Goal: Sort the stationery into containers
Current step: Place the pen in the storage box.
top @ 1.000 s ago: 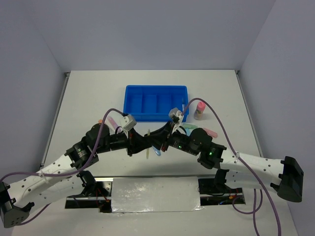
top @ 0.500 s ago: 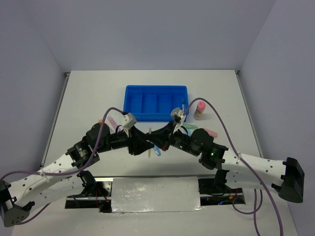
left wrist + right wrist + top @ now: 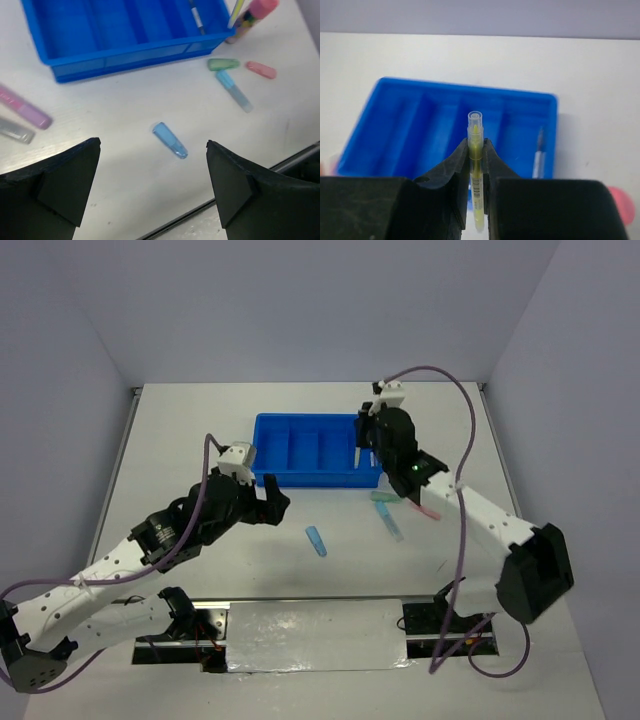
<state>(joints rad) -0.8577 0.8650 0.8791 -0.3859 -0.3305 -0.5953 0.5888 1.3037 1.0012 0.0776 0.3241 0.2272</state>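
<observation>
Quickly, top view: my right pincer [image 3: 362, 443] hangs over the right end of the blue tray [image 3: 300, 480] toward the counter's far edge. It is clamped on a yellow pen [image 3: 357, 454], tip down. My left pincer [image 3: 272, 502] gapes wide just before the tray.

Left wrist: a blue marker [image 3: 170, 141] lies slanted toward the near edge, nearer the left arm.

Right wrist: the yellow pen sits over the middle compartments. One thin pen [image 3: 538, 155] lies in the rightmost; the others look bare.

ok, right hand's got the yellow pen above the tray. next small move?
Probably lower the right hand toward the tray before letting go. The yellow pen is clamped in it, hanging over the compartments rather than inside one. A thin pen already lies in the rightmost compartment, so that looks like the likely spot.
</observation>
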